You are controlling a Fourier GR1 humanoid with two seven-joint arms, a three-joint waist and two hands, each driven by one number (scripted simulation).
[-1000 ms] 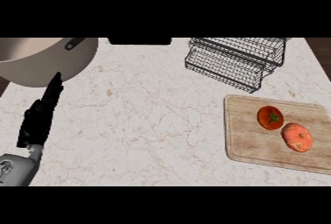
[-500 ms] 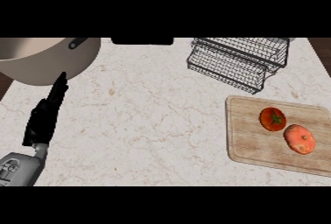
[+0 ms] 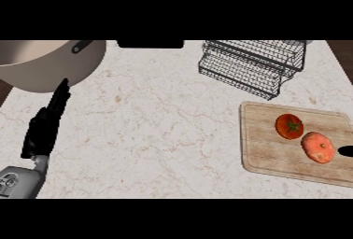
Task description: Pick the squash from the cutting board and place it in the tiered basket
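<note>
A wooden cutting board (image 3: pixel 265 154) lies at the right of the counter. On it sit a red tomato (image 3: pixel 289 126) with a green stem and, just below and to its right, the orange-pink squash (image 3: pixel 318 147). The black wire tiered basket (image 3: pixel 251 63) stands at the back, above the board. Only a small black tip of my right hand (image 3: pixel 345 150) shows at the right edge, right beside the squash. My left hand (image 3: pixel 45 125) rests open at the far left, straight fingers pointing up, holding nothing.
A large beige pot (image 3: pixel 41 63) with a dark handle stands at the back left, just above my left hand. A black object (image 3: pixel 150 44) sits at the counter's back edge. Marbled counter (image 3: pixel 158 130) spans the space between my left hand and the board.
A black tip of my right hand has come in at the right edge beside the squash. The left hand stays as it was.
</note>
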